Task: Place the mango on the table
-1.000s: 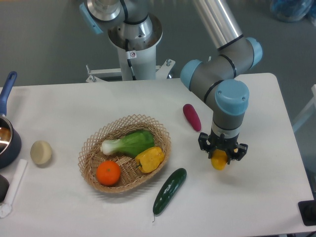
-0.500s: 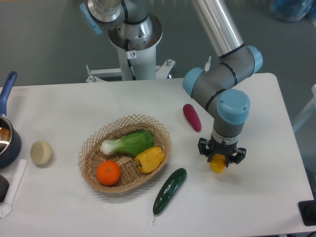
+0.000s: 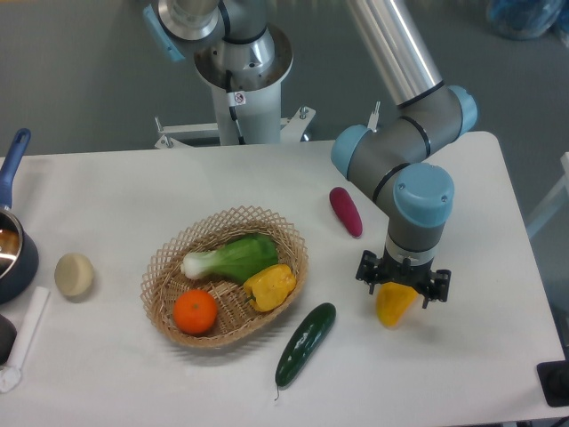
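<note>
Gripper (image 3: pixel 402 286): pointing straight down over the right part of the table (image 3: pixel 124 191), nearer the front edge than the back. Fingers open around the mango (image 3: pixel 394 304), one at each side of its far end; most of the fruit is clear below them.

Mango: yellow, orange toward the top, loose and lying on its side on the tabletop.

Step in hand, as judged: setting down. Done well, it means lowering until the fruit rests on the white surface, then parting the fingers only enough to free it and rising straight up. A smooth oval standing on end tends to tip over when freed, so a low release is best.

Neighbours, outward:
- Cucumber (image 3: pixel 305 343): dark green, lying diagonally near the front edge, left of the mango and apart from it.
- Purple vegetable (image 3: pixel 346 211): behind the gripper, toward the back edge, apart.
- Basket (image 3: pixel 169 258): wicker, mid-table, holding a leafy green (image 3: pixel 233 256), a yellow pepper (image 3: pixel 269 286) and an orange (image 3: pixel 195 312).
- Pale round item (image 3: pixel 74 274): near the left edge.
- Blue pot (image 3: pixel 13 240): at the left edge, partly out of frame.
</note>
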Robot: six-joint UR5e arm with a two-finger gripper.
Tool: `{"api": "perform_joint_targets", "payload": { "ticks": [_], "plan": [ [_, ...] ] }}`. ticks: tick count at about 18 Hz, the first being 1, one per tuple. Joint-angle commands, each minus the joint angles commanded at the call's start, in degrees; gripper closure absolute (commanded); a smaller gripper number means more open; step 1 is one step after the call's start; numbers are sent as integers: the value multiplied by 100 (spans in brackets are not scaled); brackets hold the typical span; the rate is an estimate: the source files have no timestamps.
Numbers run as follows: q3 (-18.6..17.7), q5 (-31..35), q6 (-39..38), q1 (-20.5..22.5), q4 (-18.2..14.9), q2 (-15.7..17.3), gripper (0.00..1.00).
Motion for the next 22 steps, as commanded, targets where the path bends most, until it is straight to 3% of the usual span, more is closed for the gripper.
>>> {"api": "perform_joint_targets", "payload": {
  "ticks": [3,6,10,13,22],
  "plan": [
    [352,9,52,0,-17,325,0],
    [354,27,366,52,-96,764,0],
    [134,370,1878,483,-745,1388,0],
    [72,343,2581,764,-1300,1635,0],
    [-526,317,4173,1362,-1345,2242,0]
  ]
}}
